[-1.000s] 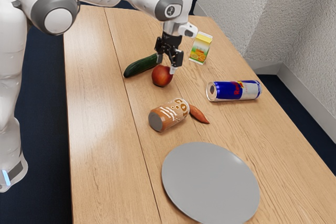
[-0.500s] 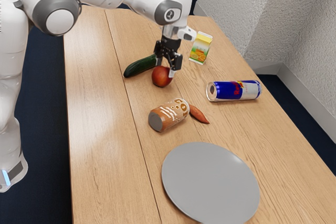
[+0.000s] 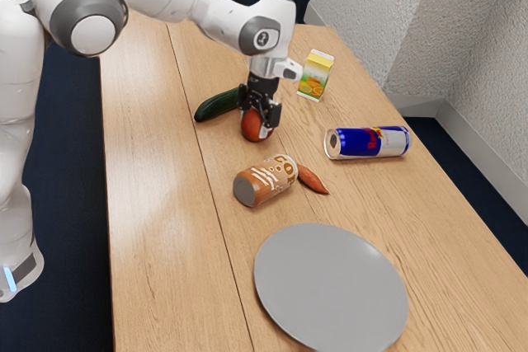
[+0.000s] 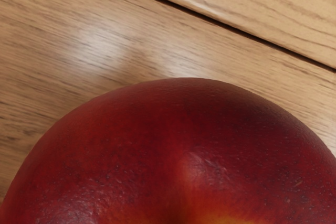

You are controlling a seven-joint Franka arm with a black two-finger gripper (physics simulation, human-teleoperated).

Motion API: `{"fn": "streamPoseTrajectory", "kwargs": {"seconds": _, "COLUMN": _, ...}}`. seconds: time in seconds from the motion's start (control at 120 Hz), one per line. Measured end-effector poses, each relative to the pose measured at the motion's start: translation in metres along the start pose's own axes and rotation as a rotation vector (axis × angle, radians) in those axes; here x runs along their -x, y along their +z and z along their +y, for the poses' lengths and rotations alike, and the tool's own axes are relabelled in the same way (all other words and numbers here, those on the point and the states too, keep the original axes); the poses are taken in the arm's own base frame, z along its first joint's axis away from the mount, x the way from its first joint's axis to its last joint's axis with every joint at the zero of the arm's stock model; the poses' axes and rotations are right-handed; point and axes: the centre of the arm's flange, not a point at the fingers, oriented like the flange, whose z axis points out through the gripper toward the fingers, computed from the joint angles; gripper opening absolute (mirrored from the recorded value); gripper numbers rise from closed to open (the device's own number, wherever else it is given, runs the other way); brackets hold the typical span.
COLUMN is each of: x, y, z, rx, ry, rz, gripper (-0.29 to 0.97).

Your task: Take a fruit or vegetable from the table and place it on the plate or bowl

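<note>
Black two-finger gripper (image 3: 258, 119) is low and spread, jaws straddling the round red fruit (image 3: 251, 126) on the wooden table (image 3: 165, 204) just beside the dark green cucumber (image 3: 219, 103). Best to close across the fruit's widest middle and get a firm hold before lifting toward the round grey plate (image 3: 330, 286).

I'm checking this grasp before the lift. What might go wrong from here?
1. The red fruit is round and smooth; under the gripper it may roll or slip free.
2. The cucumber lies close beside it, so the hand may nudge it.
3. The tipped brown can and the carrot lie between the fruit and the plate; a low carry may hit them.
</note>
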Motion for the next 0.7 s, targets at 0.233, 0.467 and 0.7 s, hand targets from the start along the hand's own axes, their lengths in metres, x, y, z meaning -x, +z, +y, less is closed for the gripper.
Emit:
{"fn": "streamPoseTrajectory", "kwargs": {"seconds": 0.233, "x": -0.002, "y": 0.002, "z": -0.002, "rx": -0.003, "ry": -0.016, "rz": 0.027, "gripper": 0.40}}
{"fn": "streamPoseTrajectory", "kwargs": {"seconds": 0.467, "x": -0.010, "y": -0.069, "z": 0.012, "rx": 0.003, "ry": 0.013, "rz": 0.186, "gripper": 0.34}}
{"fn": "streamPoseTrajectory", "kwargs": {"seconds": 0.7, "x": -0.007, "y": -0.158, "z": 0.129, "rx": 0.047, "ry": 0.217, "rz": 0.372, "gripper": 0.32}}
